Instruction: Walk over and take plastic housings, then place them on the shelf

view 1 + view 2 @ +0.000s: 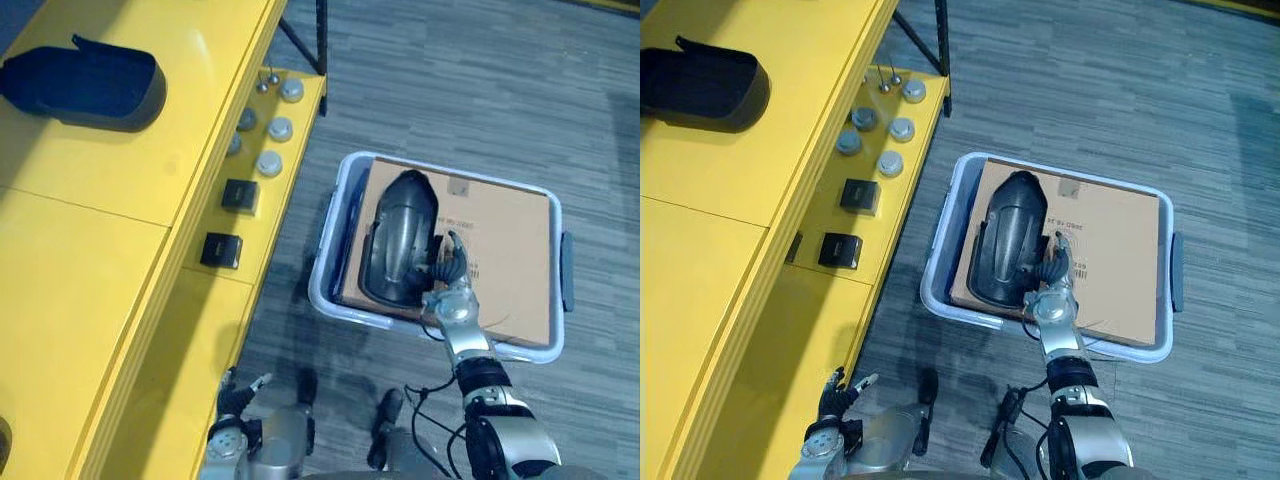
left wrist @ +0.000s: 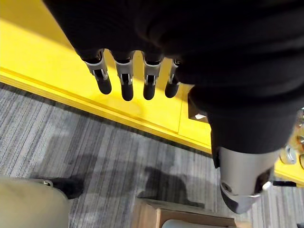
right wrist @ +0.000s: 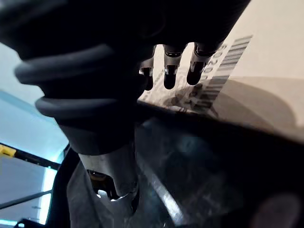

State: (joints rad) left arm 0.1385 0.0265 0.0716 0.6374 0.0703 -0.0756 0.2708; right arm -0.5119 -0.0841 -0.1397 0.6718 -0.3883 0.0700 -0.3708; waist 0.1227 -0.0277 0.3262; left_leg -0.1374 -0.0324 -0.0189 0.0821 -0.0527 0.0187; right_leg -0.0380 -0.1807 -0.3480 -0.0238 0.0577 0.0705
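The cardboard sheet (image 1: 505, 260) is hiding the interior of the bin (image 1: 333, 215), and the right arm is covering part of the bin's near rim. A second housing (image 1: 85, 85) is lying on the top board of the yellow shelf (image 1: 100, 260), and the view's left edge is cutting off its end.

The plastic housing (image 1: 398, 235) is lying on the cardboard sheet in the bin, which is standing on the floor (image 1: 450, 80) beside the shelf. The right hand (image 1: 452, 272) is reaching over the housing's near right edge. In the right wrist view its fingers (image 3: 197, 71) are extending almost straight above the cardboard, and its thumb (image 3: 114, 187) is hanging apart from them over the dark shell. Whether either is touching the housing cannot be told, and no closed grip is showing.

The left hand (image 2: 126, 78) is hanging low beside the shelf front, fingers straight, holding nothing.
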